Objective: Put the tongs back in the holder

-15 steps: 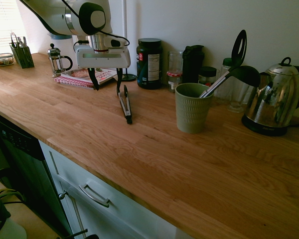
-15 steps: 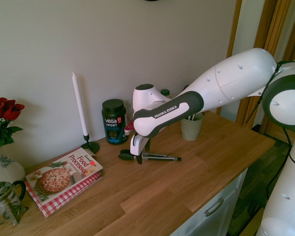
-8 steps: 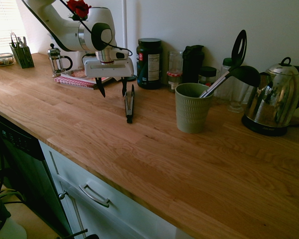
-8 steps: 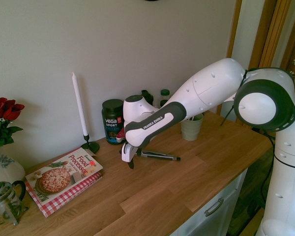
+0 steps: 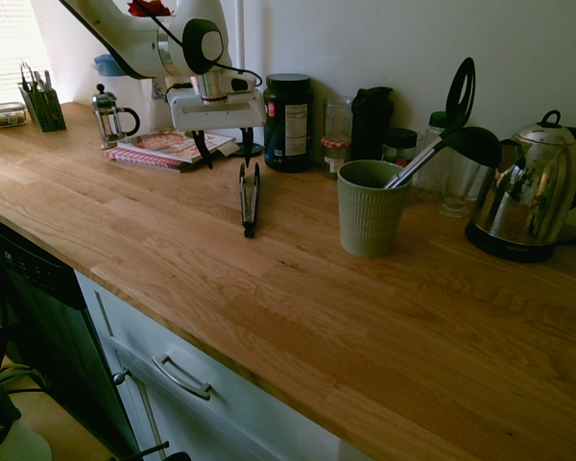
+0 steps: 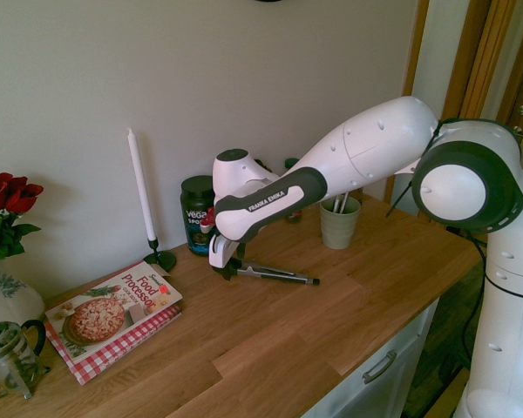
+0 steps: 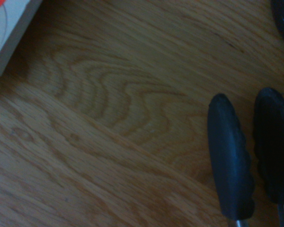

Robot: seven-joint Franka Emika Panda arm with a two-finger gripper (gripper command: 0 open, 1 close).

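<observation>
This is a home kitchen. A long oiled-oak worktop (image 5: 298, 288) runs along a plain pale wall, with white drawer fronts carrying a curved metal handle (image 5: 182, 376) below it and a dark built-in appliance front (image 5: 38, 288) under its near-left part. On the worktop, a polished steel electric kettle (image 5: 523, 192) stands at the far right. To the kettle's left sits a sage-green ribbed ceramic cup (image 5: 370, 206) holding a black ladle (image 5: 442, 144). Further left of the kettle are dark jars, a food-processor cookbook (image 6: 113, 309), a small glass French press (image 5: 110, 115) and a dark cutlery caddy (image 5: 40, 101). A white candle (image 6: 139, 187) and red roses (image 6: 7, 196) add a domestic touch.
</observation>
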